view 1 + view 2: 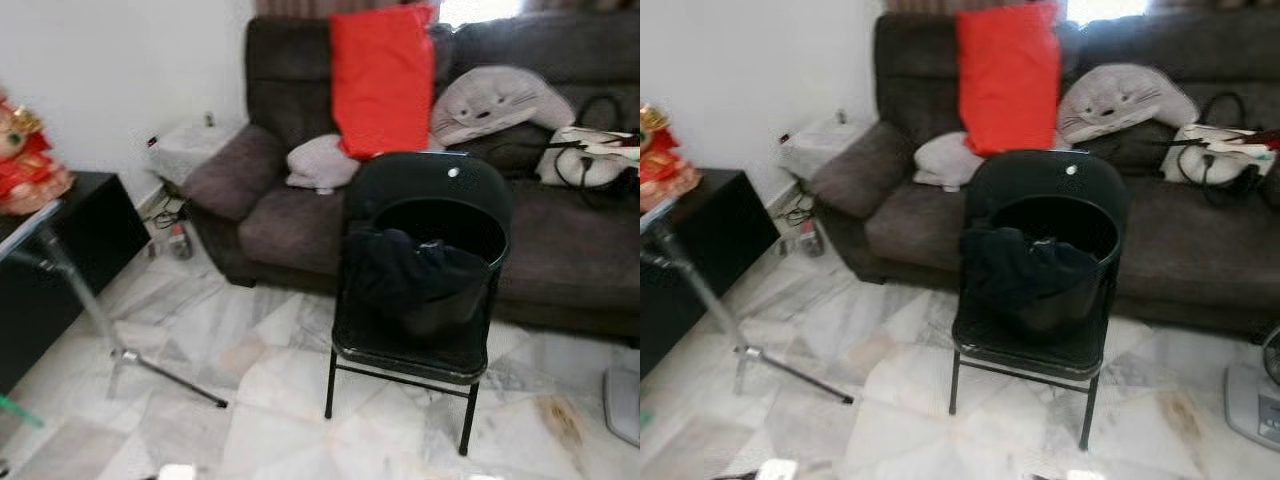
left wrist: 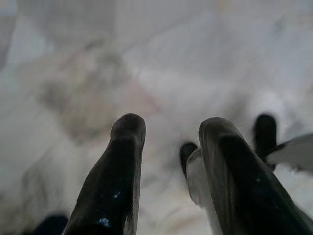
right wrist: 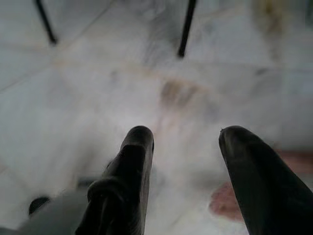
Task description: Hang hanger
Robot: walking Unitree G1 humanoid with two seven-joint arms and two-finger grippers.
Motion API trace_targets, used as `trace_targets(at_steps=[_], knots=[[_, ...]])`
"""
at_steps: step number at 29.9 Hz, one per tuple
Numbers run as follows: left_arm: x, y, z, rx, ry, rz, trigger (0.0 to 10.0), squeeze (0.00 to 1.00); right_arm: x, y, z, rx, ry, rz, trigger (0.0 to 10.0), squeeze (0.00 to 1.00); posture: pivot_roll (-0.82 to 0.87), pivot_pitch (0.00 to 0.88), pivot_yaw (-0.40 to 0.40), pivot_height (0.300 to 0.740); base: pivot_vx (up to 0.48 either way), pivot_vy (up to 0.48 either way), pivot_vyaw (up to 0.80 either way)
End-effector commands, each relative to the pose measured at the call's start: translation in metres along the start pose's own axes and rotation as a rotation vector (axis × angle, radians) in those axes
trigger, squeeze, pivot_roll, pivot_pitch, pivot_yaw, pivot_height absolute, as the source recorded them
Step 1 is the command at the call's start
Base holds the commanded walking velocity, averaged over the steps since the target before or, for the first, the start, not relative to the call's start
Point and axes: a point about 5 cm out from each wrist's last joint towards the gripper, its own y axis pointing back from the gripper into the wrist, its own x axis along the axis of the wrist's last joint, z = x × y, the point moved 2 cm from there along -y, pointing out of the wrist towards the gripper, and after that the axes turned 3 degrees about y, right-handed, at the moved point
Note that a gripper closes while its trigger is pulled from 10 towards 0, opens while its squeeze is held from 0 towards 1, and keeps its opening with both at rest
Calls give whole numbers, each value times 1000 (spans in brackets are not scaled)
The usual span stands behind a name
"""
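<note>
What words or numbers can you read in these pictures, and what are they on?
None can be read.
The white bag on the sofa has marks too blurred to tell whether they are letters.
The red cushion, the black chair and the black bucket show no writing.

left gripper [image 2: 168,129], two long glossy black fingers [image 2: 117,176], rounded tips, faint highlights on the finish; right gripper [image 3: 188,139], same pair of black fingers [image 3: 129,181], thick, smooth, tapering to blunt ends
</note>
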Motion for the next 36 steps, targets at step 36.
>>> trace_targets(at_steps=[36], knots=[[-12, 5, -18, 43, -11, -26, 10000, 0, 135, 57, 5, -33, 355, 856, 10000, 0, -136, 0, 56, 740, 127, 0, -62]])
